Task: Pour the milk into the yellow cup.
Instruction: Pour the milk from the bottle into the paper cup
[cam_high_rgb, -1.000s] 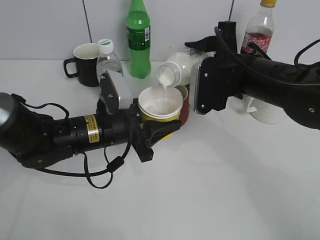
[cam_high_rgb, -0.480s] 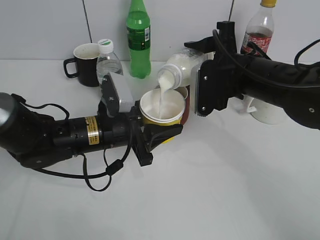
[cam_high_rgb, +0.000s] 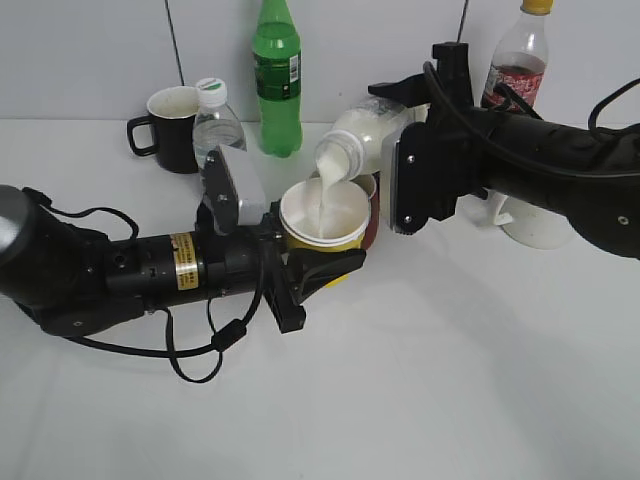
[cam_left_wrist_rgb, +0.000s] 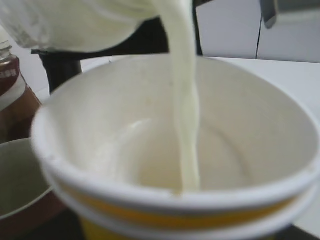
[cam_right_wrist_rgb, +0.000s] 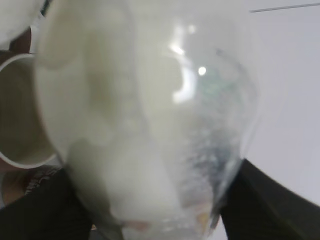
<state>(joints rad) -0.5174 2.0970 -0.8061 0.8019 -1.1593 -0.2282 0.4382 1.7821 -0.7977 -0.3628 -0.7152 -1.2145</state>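
Observation:
My left gripper (cam_high_rgb: 322, 262) is shut on the yellow cup (cam_high_rgb: 322, 235) and holds it in the middle of the table. The cup fills the left wrist view (cam_left_wrist_rgb: 165, 210), white inside with milk pooled at the bottom. My right gripper (cam_high_rgb: 400, 120) is shut on the milk bottle (cam_high_rgb: 362, 133), tilted mouth-down over the cup's far rim. A white stream of milk (cam_high_rgb: 322, 198) falls from its mouth into the cup and also shows in the left wrist view (cam_left_wrist_rgb: 185, 120). The bottle fills the right wrist view (cam_right_wrist_rgb: 145, 120), partly emptied, with the cup's rim (cam_right_wrist_rgb: 15, 160) at left.
A red-brown mug (cam_high_rgb: 370, 215) stands right behind the yellow cup. At the back are a black mug (cam_high_rgb: 172, 128), a water bottle (cam_high_rgb: 216, 122), a green bottle (cam_high_rgb: 277, 75) and a brown drink bottle (cam_high_rgb: 518, 60). A white mug (cam_high_rgb: 535, 222) is at the right.
The milk bottle has tipped a little further and the stream keeps running into the cup. The left gripper and cup shifted slightly, then held still.

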